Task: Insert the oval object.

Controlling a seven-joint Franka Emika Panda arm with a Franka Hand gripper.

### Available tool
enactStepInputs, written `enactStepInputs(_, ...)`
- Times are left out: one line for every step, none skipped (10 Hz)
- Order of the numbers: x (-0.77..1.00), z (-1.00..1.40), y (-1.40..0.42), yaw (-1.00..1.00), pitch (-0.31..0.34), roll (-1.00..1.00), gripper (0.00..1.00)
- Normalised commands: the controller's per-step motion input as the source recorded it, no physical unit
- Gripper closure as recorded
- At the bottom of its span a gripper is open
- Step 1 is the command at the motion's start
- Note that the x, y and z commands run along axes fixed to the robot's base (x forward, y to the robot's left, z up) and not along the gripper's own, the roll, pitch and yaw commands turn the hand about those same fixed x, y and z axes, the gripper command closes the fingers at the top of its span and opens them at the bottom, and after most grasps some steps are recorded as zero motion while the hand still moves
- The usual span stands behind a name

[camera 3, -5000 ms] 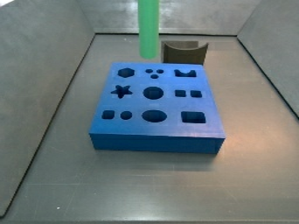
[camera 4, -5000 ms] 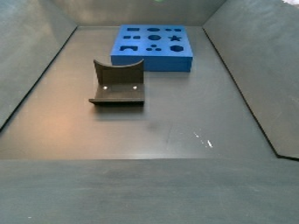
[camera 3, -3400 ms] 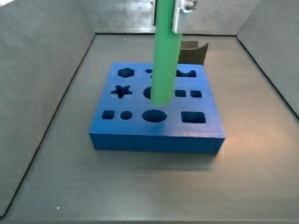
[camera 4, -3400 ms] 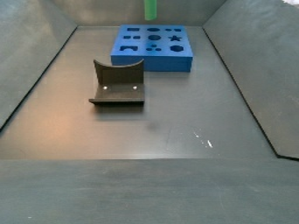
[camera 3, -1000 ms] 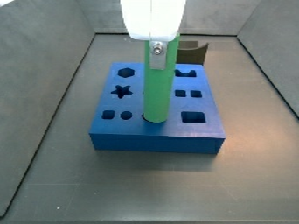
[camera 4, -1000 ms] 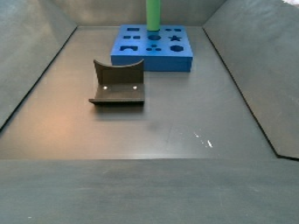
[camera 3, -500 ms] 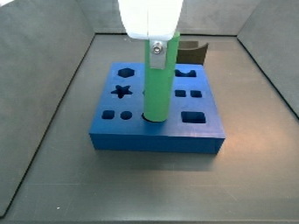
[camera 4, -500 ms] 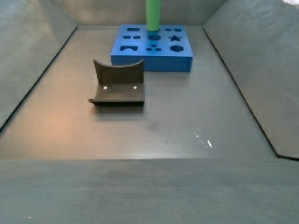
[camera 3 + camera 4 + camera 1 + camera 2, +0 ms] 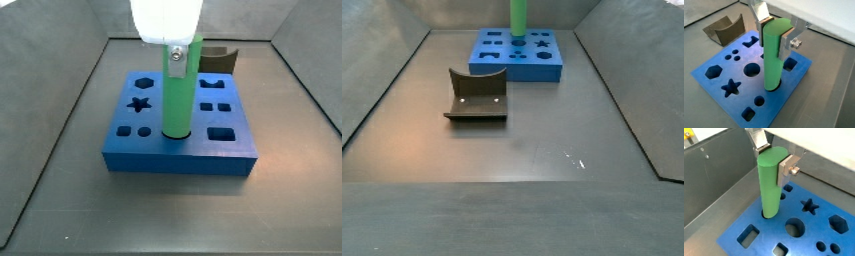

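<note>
The bright green oval rod [image 9: 773, 55] stands upright with its lower end just over a hole of the blue block [image 9: 724, 75]. It shows in both wrist views [image 9: 769, 183] and both side views [image 9: 175, 95] [image 9: 517, 17]. My gripper [image 9: 775, 30] is shut on the rod's top end, its silver fingers [image 9: 787, 164] pressed on either side. The gripper [image 9: 175, 55] hangs over the front middle of the blue block [image 9: 181, 145]. In a side view the block [image 9: 520, 62] sits at the far end and the gripper is out of frame.
The blue block has several other shaped holes, among them a star [image 9: 729, 88] and a round hole [image 9: 751, 70]. A dark grey curved block [image 9: 476, 95] stands on the floor apart from the blue block; it also shows behind it [image 9: 217, 57]. Grey walls enclose the floor.
The rod has shifted slightly over the hole with the gripper over the last second; earlier it was carried in from the back and lowered over the block.
</note>
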Motion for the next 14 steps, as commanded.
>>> enactStepInputs(-0.20,-0.04,0.00,0.00,0.000,-0.16,1.00)
enactStepInputs(-0.21,-0.05,0.00,0.00,0.000,-0.12,1.00)
enactStepInputs(-0.20,-0.07,0.00,0.00,0.000,-0.07,1.00)
enactStepInputs(-0.24,-0.08,0.00,0.00,0.000,-0.06,1.00)
enactStepInputs(-0.26,-0.08,0.00,-0.01,0.000,-0.05,1.00)
enactStepInputs(-0.15,-0.09,0.00,0.00,0.000,-0.06,1.00)
enactStepInputs(-0.03,-0.14,0.00,0.00,0.000,-0.04,1.00)
enactStepInputs(0.00,-0.19,0.00,0.00,0.000,-0.05,1.00)
enactStepInputs(0.00,-0.21,0.00,0.00,0.000,-0.04,1.00)
enactStepInputs(0.11,-0.25,0.00,-0.07,0.000,-0.04,1.00)
enactStepInputs(0.33,-0.27,-0.01,-0.14,0.046,0.00,1.00)
enactStepInputs(0.44,-0.27,-0.02,-0.16,0.067,0.00,1.00)
enactStepInputs(0.50,-0.25,-0.03,-0.14,0.084,0.00,1.00)
enactStepInputs(0.47,-0.24,-0.02,-0.13,0.083,0.00,1.00)
